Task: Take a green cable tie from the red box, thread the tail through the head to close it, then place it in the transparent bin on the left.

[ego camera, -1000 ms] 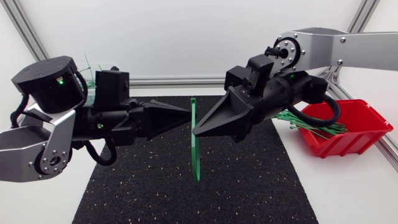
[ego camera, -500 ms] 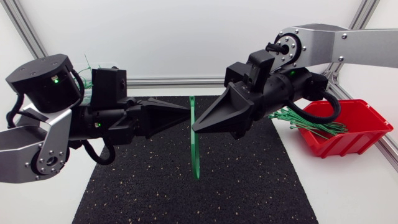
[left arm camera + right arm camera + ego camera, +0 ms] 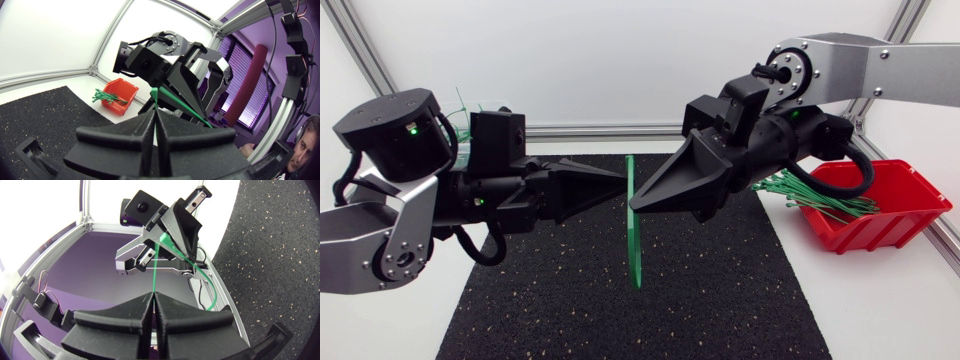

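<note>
thin green plastic cable tie (image 3: 635,245) stood upright above black speckled mat (image 3: 550,300) | left gripper (image 3: 619,181) clenched on it from 9 o'clock, right gripper (image 3: 639,208) from 3 o'clock | seemed light, springy, slippery; pinch flat faces near ends

Head view looks down on the mat (image 3: 550,310); wrist views face each other closely, all sharing the cable tie (image 3: 634,230).

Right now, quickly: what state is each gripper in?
Left gripper: closed, holding the green cable tie.
Right gripper: closed on the same tie.
</note>
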Controlling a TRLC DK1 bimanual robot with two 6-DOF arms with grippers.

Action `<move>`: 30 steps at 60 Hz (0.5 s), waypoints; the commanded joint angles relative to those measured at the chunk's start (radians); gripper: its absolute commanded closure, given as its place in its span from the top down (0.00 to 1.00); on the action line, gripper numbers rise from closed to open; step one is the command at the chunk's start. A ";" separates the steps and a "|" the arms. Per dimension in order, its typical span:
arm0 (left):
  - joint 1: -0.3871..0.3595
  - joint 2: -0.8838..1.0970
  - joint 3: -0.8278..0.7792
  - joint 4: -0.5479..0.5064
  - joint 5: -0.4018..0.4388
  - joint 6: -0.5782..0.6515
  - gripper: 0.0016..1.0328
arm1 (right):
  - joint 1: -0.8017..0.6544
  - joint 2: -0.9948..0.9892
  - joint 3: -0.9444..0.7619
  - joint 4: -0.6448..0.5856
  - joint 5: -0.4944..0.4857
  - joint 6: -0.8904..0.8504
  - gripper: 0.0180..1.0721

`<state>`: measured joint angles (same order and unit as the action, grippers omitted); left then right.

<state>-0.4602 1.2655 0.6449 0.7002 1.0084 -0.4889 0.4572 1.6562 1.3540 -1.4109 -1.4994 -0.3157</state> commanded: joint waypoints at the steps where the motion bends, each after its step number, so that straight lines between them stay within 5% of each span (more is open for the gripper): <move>1: 0.003 0.017 -0.011 0.010 0.006 -0.004 0.03 | 0.012 -0.016 -0.015 -0.013 -0.009 -0.011 0.05; 30: 0.002 0.017 -0.008 0.010 0.006 -0.004 0.03 | 0.008 -0.004 -0.033 0.000 -0.007 -0.017 0.05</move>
<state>-0.4602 1.2724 0.6449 0.7006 1.0084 -0.4889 0.4694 1.6547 1.3396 -1.4097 -1.4994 -0.3161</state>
